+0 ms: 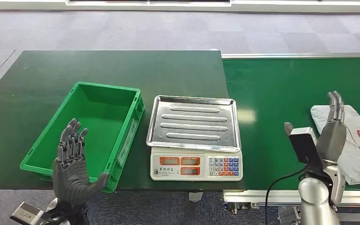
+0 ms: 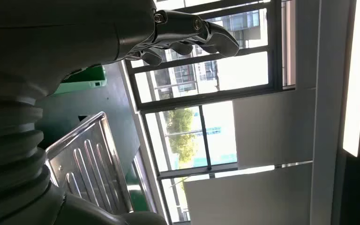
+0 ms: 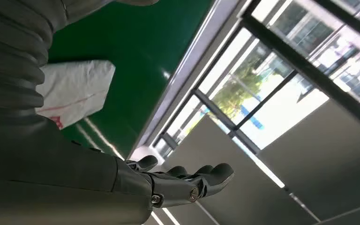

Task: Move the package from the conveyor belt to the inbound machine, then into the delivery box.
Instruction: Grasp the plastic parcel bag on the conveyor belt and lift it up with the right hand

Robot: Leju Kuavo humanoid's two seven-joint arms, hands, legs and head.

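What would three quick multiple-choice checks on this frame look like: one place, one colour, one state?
1. Where is the package?
A. on the belt
B. on the scale
C. in the bin

2. What colour is the bin?
A. blue
B. green
C. grey

3. What is the right hand doing?
A. gripping the package
B. open, holding nothing
C. pressing the scale keys

Key: 1 A, the white bag lies on the green belt at far right. 2 B, its walls are bright green. 3 B, the fingers are extended with nothing between them.
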